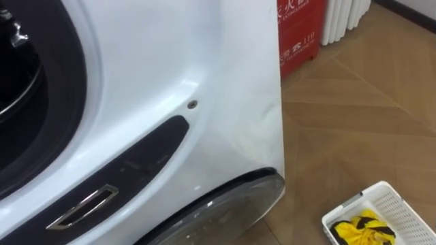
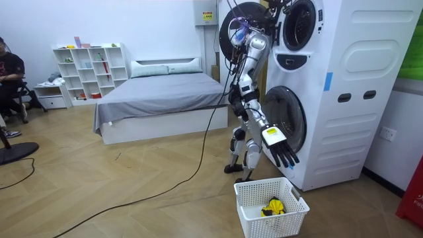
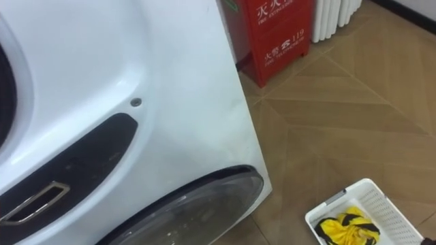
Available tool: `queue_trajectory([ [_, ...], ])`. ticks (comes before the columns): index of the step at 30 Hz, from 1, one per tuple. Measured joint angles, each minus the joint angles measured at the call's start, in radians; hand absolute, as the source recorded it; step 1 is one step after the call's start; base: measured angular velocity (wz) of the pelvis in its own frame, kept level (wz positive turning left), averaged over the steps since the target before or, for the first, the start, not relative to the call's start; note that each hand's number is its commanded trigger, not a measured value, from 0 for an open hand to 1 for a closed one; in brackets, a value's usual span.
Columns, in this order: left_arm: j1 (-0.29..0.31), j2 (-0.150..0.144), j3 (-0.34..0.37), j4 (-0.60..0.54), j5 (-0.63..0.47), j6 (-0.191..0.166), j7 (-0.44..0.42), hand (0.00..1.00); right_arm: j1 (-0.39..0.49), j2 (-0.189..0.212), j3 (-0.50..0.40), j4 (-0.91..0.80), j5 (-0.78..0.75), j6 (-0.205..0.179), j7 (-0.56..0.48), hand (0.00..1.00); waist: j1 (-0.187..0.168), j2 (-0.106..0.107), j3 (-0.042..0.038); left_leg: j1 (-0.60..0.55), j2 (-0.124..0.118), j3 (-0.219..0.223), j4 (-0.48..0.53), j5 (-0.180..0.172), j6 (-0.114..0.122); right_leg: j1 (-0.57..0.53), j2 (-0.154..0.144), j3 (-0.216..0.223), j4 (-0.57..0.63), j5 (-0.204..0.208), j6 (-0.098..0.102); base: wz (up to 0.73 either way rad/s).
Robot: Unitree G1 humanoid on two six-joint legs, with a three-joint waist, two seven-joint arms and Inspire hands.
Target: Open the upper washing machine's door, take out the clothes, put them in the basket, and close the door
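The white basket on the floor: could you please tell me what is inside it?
A crumpled yellow and black garment lies on the bottom of the white basket. Anything under the garment is covered by it.

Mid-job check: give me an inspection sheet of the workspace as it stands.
surface: wood floor.
job's things: washing machine, upper door open; white basket holds a yellow-black garment.
clutter: nothing seen.
robot hands: right robot hand open, low by the lower door; left robot hand raised at the upper drum.
cables: the robot's own, and another on the floor by the black stand base.
surroundings: bed, shelf, seated person, red cabinet, radiator.
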Motion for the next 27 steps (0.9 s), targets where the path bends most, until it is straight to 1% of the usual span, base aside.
queue_trajectory([
  [1, 0.003, 0.000, 0.001, 0.000, 0.000, -0.002, 0.000, 0.00, 0.007, 0.004, 0.000, -0.003, 0.002, 0.000, 0.001, 0.00, 0.000, -0.006, 0.0008, 0.007, 0.000, -0.002, 0.000, 0.000, 0.000, 0.008, 0.000, -0.001, -0.001, -0.002, 0.000, 0.06],
  [3, 0.012, -0.001, 0.000, -0.001, 0.000, -0.009, -0.001, 0.00, 0.025, 0.031, 0.000, -0.020, 0.003, -0.001, 0.010, 0.00, -0.002, -0.029, 0.0002, 0.034, 0.004, -0.016, 0.000, 0.000, -0.001, 0.043, -0.003, -0.012, -0.009, -0.006, -0.002, 0.13],
  [4, 0.012, -0.002, 0.000, 0.000, 0.000, -0.009, -0.002, 0.00, 0.028, 0.036, 0.003, -0.019, 0.005, -0.001, 0.015, 0.00, -0.001, -0.032, -0.0002, 0.039, 0.007, -0.018, 0.000, 0.000, -0.001, 0.055, -0.003, -0.023, -0.016, -0.006, -0.002, 0.24],
  [6, 0.013, -0.002, 0.001, -0.004, 0.002, -0.011, -0.010, 0.00, 0.043, 0.053, 0.023, -0.020, 0.016, 0.000, 0.039, 0.00, 0.004, -0.039, -0.0010, 0.066, 0.020, -0.046, -0.002, -0.002, -0.004, 0.109, -0.004, -0.057, -0.056, 0.000, -0.001, 0.31],
  [7, 0.014, -0.002, 0.001, -0.005, 0.006, -0.011, -0.012, 0.00, 0.047, 0.056, 0.036, -0.022, 0.021, 0.000, 0.048, 0.00, 0.004, -0.043, -0.0011, 0.074, 0.022, -0.051, -0.005, -0.001, -0.005, 0.123, -0.002, -0.059, -0.064, 0.002, -0.001, 0.25],
  [8, 0.017, -0.002, 0.001, -0.010, 0.009, -0.012, -0.012, 0.00, 0.052, 0.069, 0.058, -0.023, 0.032, 0.000, 0.073, 0.00, 0.010, -0.051, -0.0022, 0.091, 0.025, -0.060, -0.014, -0.001, -0.007, 0.148, 0.001, -0.071, -0.082, 0.008, -0.003, 0.19],
  [9, 0.019, -0.003, 0.001, -0.015, 0.011, -0.012, -0.011, 0.00, 0.057, 0.086, 0.081, -0.022, 0.052, 0.002, 0.098, 0.00, 0.026, -0.054, -0.0053, 0.109, 0.030, -0.071, -0.020, 0.000, -0.009, 0.176, 0.000, -0.087, -0.100, 0.013, -0.006, 0.17],
  [10, 0.019, -0.004, 0.001, -0.015, 0.013, -0.014, -0.010, 0.00, 0.061, 0.095, 0.092, -0.019, 0.069, 0.002, 0.113, 0.00, 0.030, -0.063, -0.0036, 0.117, 0.034, -0.075, -0.022, 0.000, -0.010, 0.191, 0.002, -0.095, -0.111, 0.015, -0.006, 0.21],
  [11, 0.020, -0.006, 0.001, -0.014, 0.020, -0.020, -0.008, 0.00, 0.067, 0.110, 0.123, -0.001, 0.113, 0.001, 0.145, 0.00, 0.038, -0.072, -0.0023, 0.143, 0.038, -0.084, -0.034, 0.001, -0.013, 0.230, 0.003, -0.111, -0.133, 0.018, -0.008, 0.30],
  [12, 0.022, -0.011, 0.000, -0.016, 0.041, -0.021, -0.008, 0.00, 0.077, 0.126, 0.143, 0.021, 0.139, 0.001, 0.182, 0.00, 0.048, -0.078, -0.0056, 0.172, 0.041, -0.102, -0.046, 0.003, -0.016, 0.271, 0.004, -0.126, -0.159, 0.021, -0.008, 0.35],
  [13, 0.024, -0.013, 0.000, -0.017, 0.049, -0.022, -0.008, 0.00, 0.083, 0.133, 0.154, 0.025, 0.159, 0.002, 0.201, 0.00, 0.052, -0.083, -0.0054, 0.184, 0.042, -0.112, -0.051, 0.004, -0.017, 0.290, 0.004, -0.140, -0.169, 0.022, -0.008, 0.48],
  [14, 0.028, -0.015, 0.000, -0.020, 0.057, -0.022, -0.007, 0.00, 0.089, 0.157, 0.159, 0.031, 0.200, 0.002, 0.240, 0.00, 0.051, -0.090, -0.0061, 0.203, 0.045, -0.136, -0.055, 0.004, -0.018, 0.325, 0.002, -0.164, -0.188, 0.022, -0.008, 0.50],
  [15, 0.029, -0.017, 0.001, -0.021, 0.061, -0.022, -0.007, 0.00, 0.091, 0.178, 0.162, 0.047, 0.240, 0.003, 0.272, 0.00, 0.055, -0.101, -0.0068, 0.219, 0.047, -0.151, -0.059, 0.005, -0.018, 0.355, 0.001, -0.178, -0.202, 0.022, -0.008, 0.53],
  [16, 0.029, -0.017, 0.001, -0.021, 0.073, -0.022, -0.007, 0.00, 0.093, 0.189, 0.164, 0.062, 0.254, 0.003, 0.288, 0.00, 0.055, -0.105, -0.0077, 0.225, 0.048, -0.158, -0.059, 0.005, -0.019, 0.370, 0.000, -0.192, -0.214, 0.022, -0.007, 0.48],
  [17, 0.031, -0.019, 0.001, -0.020, 0.102, -0.022, -0.007, 0.00, 0.089, 0.201, 0.176, 0.087, 0.275, 0.003, 0.321, 0.00, 0.058, -0.120, -0.0067, 0.236, 0.050, -0.175, -0.058, 0.005, -0.019, 0.397, 0.000, -0.211, -0.234, 0.022, -0.007, 0.46],
  [18, 0.030, -0.019, 0.001, -0.019, 0.122, -0.023, -0.007, 0.00, 0.085, 0.205, 0.203, 0.111, 0.279, 0.004, 0.352, 0.00, 0.061, -0.126, -0.0108, 0.249, 0.051, -0.187, -0.058, 0.005, -0.019, 0.424, 0.002, -0.226, -0.259, 0.022, -0.006, 0.45],
  [19, 0.030, -0.020, 0.001, -0.018, 0.125, -0.023, -0.007, 0.00, 0.083, 0.205, 0.216, 0.125, 0.279, 0.003, 0.368, 0.00, 0.061, -0.133, -0.0091, 0.254, 0.052, -0.192, -0.058, 0.005, -0.019, 0.440, 0.002, -0.237, -0.271, 0.024, -0.004, 0.48],
  [20, 0.021, -0.023, 0.001, -0.013, 0.128, -0.023, -0.007, 0.00, 0.083, 0.206, 0.240, 0.153, 0.279, 0.002, 0.394, 0.00, 0.062, -0.146, -0.0042, 0.268, 0.053, -0.209, -0.058, 0.005, -0.019, 0.472, 0.002, -0.251, -0.295, 0.026, -0.003, 0.47],
  [21, 0.014, -0.030, 0.001, -0.002, 0.135, -0.024, -0.007, 0.00, 0.084, 0.212, 0.253, 0.181, 0.280, 0.001, 0.412, 0.00, 0.072, -0.156, -0.0072, 0.275, 0.053, -0.221, -0.058, 0.005, -0.019, 0.495, 0.003, -0.263, -0.319, 0.029, 0.000, 0.42],
  [22, 0.010, -0.035, 0.001, 0.005, 0.138, -0.024, -0.007, 0.00, 0.085, 0.214, 0.258, 0.191, 0.281, 0.001, 0.420, 0.00, 0.083, -0.160, -0.0066, 0.280, 0.054, -0.223, -0.058, 0.005, -0.019, 0.507, 0.003, -0.270, -0.327, 0.033, 0.001, 0.26],
  [23, 0.009, -0.044, 0.000, 0.008, 0.138, -0.024, -0.006, 0.00, 0.084, 0.216, 0.277, 0.208, 0.288, 0.001, 0.430, 0.00, 0.094, -0.167, -0.0093, 0.285, 0.055, -0.230, -0.058, 0.005, -0.019, 0.527, 0.002, -0.275, -0.346, 0.040, 0.003, 0.15],
  [24, 0.008, -0.050, 0.000, 0.010, 0.139, -0.024, -0.005, 0.00, 0.084, 0.223, 0.283, 0.224, 0.296, -0.002, 0.440, 0.00, 0.106, -0.169, -0.0090, 0.294, 0.055, -0.241, -0.059, 0.005, -0.019, 0.547, 0.002, -0.279, -0.366, 0.045, 0.005, 0.14],
  [25, 0.008, -0.052, 0.000, 0.010, 0.139, -0.024, -0.005, 0.00, 0.083, 0.227, 0.283, 0.233, 0.303, -0.002, 0.445, 0.00, 0.111, -0.170, -0.0068, 0.301, 0.055, -0.243, -0.059, 0.005, -0.019, 0.560, 0.003, -0.282, -0.375, 0.048, 0.007, 0.17],
  [27, 0.015, -0.059, 0.009, 0.020, 0.167, -0.028, 0.003, 0.00, 0.060, 0.239, 0.282, 0.284, 0.310, -0.007, 0.475, 0.00, 0.116, -0.171, -0.0015, 0.331, 0.051, -0.267, -0.068, 0.005, -0.019, 0.600, 0.003, -0.295, -0.393, 0.049, 0.008, 0.19],
])
